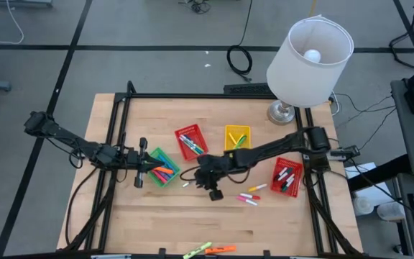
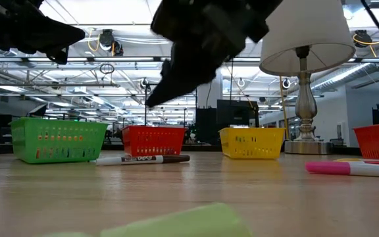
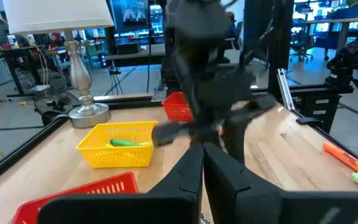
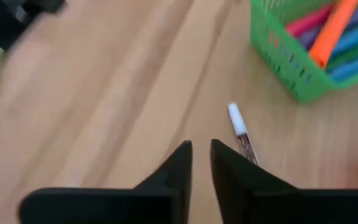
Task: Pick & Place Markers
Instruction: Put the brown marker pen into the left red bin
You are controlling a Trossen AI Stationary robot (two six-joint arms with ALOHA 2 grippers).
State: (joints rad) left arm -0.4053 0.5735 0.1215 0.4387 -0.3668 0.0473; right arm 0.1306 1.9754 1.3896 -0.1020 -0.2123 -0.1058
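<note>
My right gripper [image 1: 201, 175] [image 4: 201, 155] hangs slightly open and empty above the table's middle. A marker with a white cap [image 4: 240, 131] [image 1: 186, 184] lies flat on the wood just ahead of it. It also shows in the low view [image 2: 143, 158]. My left gripper [image 1: 149, 167] [image 3: 202, 155] is shut and empty at the left edge of the green basket [image 1: 162, 167]. This basket holds several coloured markers [image 4: 328, 37]. Pink, white and yellow markers [image 1: 251, 194] lie loose on the table right of centre.
A red basket [image 1: 191, 140] and a yellow basket [image 1: 237, 137] with markers stand behind the middle. A second red basket [image 1: 287, 176] stands at the right. A lamp [image 1: 309, 54] stands at the far right corner. Green and orange markers [image 1: 208, 250] lie at the near edge.
</note>
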